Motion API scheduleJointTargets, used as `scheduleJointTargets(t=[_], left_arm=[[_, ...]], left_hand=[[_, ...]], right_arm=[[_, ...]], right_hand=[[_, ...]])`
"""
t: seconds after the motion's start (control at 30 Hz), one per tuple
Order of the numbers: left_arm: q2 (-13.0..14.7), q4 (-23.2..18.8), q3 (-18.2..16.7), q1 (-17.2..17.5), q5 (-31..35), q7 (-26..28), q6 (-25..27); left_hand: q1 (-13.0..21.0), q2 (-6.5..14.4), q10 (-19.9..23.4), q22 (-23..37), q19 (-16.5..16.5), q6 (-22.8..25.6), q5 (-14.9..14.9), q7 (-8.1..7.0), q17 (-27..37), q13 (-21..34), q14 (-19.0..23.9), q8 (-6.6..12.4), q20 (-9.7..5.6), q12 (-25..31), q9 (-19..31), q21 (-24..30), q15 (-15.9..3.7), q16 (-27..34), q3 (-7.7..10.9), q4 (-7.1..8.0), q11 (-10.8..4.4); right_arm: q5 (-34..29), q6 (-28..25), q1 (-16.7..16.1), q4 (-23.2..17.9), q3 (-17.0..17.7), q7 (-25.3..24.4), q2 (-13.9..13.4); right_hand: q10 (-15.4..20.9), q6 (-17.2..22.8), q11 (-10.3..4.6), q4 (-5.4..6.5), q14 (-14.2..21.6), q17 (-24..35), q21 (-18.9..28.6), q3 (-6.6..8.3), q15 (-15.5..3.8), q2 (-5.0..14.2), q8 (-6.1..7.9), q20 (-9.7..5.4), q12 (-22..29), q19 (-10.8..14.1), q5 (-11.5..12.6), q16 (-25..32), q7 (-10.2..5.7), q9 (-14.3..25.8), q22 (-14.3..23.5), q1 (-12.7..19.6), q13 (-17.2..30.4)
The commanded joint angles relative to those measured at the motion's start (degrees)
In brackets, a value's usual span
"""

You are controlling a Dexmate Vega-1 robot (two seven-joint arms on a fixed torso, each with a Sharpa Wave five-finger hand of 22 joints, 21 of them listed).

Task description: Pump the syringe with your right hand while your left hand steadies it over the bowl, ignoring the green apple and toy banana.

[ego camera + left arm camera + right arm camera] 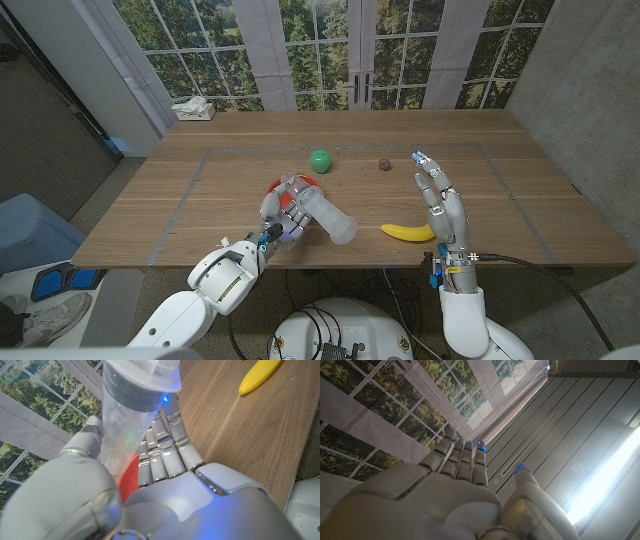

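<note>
Clear plastic syringe is gripped by the left hand over the red bowl. Right hand hangs open, holding nothing, near the banana; I judge it must next reach the plunger end.

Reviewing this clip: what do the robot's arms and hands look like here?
Both arms have smooth white rounded shells. The left hand and right hand are silver-grey with segmented metal fingers, with small blue lights at the fingertips. A black cable runs from the right wrist.
</note>
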Motion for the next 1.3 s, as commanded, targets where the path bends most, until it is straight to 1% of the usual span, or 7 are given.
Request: scheduleJointTargets(t=[0.03, 0.4, 0.57, 0.6, 0.93, 1.13, 1.3], left_arm=[[-0.1, 0.9, 0.0, -0.5, -0.2, -1.5, 0.4], [-0.4, 1.9, -0.3, -0.6, -0.8, -3.1, 0.6], [-0.3, 2.1, -0.5, -0.7, -1.5, -3.0, 1.0], [-0.3, 2.1, -0.6, -0.8, -1.5, -2.9, 1.1], [-0.5, 2.4, -0.5, -1.2, -1.6, -2.8, 1.3], [-0.7, 2.9, -0.3, -1.6, -1.5, -2.8, 1.5], [-0.6, 3.0, -0.4, -1.6, -2.2, -3.3, 1.9]], left_hand=[[6.0, 9.7, 12.4, 0.3, 0.2, 0.8, 0.3, 0.02, 0.2, 0.0, 7.4, 5.18, -4.75, -0.1, 0.2, 0.5, -7.78, 0.1, 8.88, 4.58, -11.87], [5.8, 9.7, 12.4, 0.3, 0.1, 0.7, 0.3, 0.12, 0.3, -0.2, 7.5, 5.29, -4.78, -0.2, 0.1, 0.6, -7.77, 0.0, 9.14, 4.41, -11.88], [5.7, 9.7, 12.4, 0.3, 0.0, 0.7, 0.3, 0.06, 0.3, -0.3, 7.5, 5.36, -4.8, -0.3, 0.1, 0.7, -7.77, 0.0, 9.25, 4.35, -11.9], [5.7, 9.7, 12.3, 0.3, 0.0, 0.7, 0.3, 0.06, 0.3, -0.3, 7.5, 5.36, -4.8, -0.3, 0.1, 0.7, -7.78, -0.1, 9.3, 4.33, -11.8], [5.4, 9.7, 12.1, 0.3, -0.2, 0.5, 0.2, 0.09, 0.3, -0.5, 7.4, 5.54, -4.8, -0.4, 0.2, 0.9, -7.77, -0.2, 9.52, 4.3, -11.94], [5.2, 9.7, 11.9, 0.3, -0.2, 0.4, 0.2, -0.02, 0.3, -0.5, 7.4, 5.61, -4.76, -0.4, 0.3, 0.9, -7.78, -0.3, 9.6, 4.32, -12.01], [5.1, 9.7, 11.6, 0.3, -0.4, 0.2, 0.2, -0.09, 0.3, -0.6, 7.3, 5.57, -4.79, -0.6, 0.2, 0.9, -7.78, -0.4, 9.71, 4.3, -12.0]], right_arm=[[-5.2, -2.4, -0.3, -0.7, -3.5, -5.7, -2.3], [-7.4, -6.3, 1.0, -1.3, -7.7, -9.0, -5.3], [-8.3, -8.2, 1.4, -2.0, -9.0, -10.5, -6.7], [-7.5, -7.4, 1.7, -1.9, -9.4, -10.5, -7.3], [-9.7, -9.0, 1.7, -3.6, -12.1, -13.2, -9.8], [-9.9, -11.0, 1.3, -4.7, -13.2, -13.0, -11.1], [-9.7, -13.3, 1.0, -6.0, -13.8, -11.5, -12.7]], right_hand=[[0.1, 0.0, -0.6, -0.73, 0.5, -0.2, -0.3, 1.22, -2.0, 1.15, -0.1, -0.26, 0.2, 0.3, 0.5, -0.1, -0.56, 0.0, 0.2, 1.4, 0.0], [-0.2, -0.6, -1.1, -1.46, 0.3, -0.5, -0.8, 2.07, -2.65, 1.64, -0.3, -0.85, 0.0, 0.2, 0.5, -0.3, -1.15, 0.0, 0.2, 2.7, -0.1], [-0.4, -1.2, -1.42, -1.38, 0.0, -0.4, -1.1, 2.23, -2.93, 1.79, -0.48, -1.17, -0.1, -0.1, 0.3, -0.3, -1.25, 0.0, 0.2, 2.8, -0.2], [-0.4, -1.3, -1.55, -1.26, -0.1, -0.4, -1.2, 2.21, -3.02, 1.79, -0.48, -1.29, -0.1, -0.3, 0.3, -0.3, -1.26, 0.0, 0.2, 2.7, -0.2], [-0.8, -1.8, -1.88, 0.67, -0.7, 0.1, -2.1, 2.44, -3.78, 2.74, -0.52, -2.45, -0.2, -1.4, 0.1, -0.4, -1.65, 0.0, 0.3, 1.5, -0.2], [-1.3, -2.4, -2.28, 2.48, -1.3, 0.6, -2.8, 3.51, -4.33, 3.56, -0.55, -3.41, -0.3, -2.5, 0.2, -0.3, -1.85, 0.1, 0.4, 1.1, -0.3], [-2.2, -3.1, -2.68, 3.39, -2.1, 1.1, -3.4, 4.65, -4.74, 3.57, -0.64, -3.95, -0.5, -3.2, 0.3, -0.3, -2.2, 0.1, 0.4, 1.5, -0.3]])
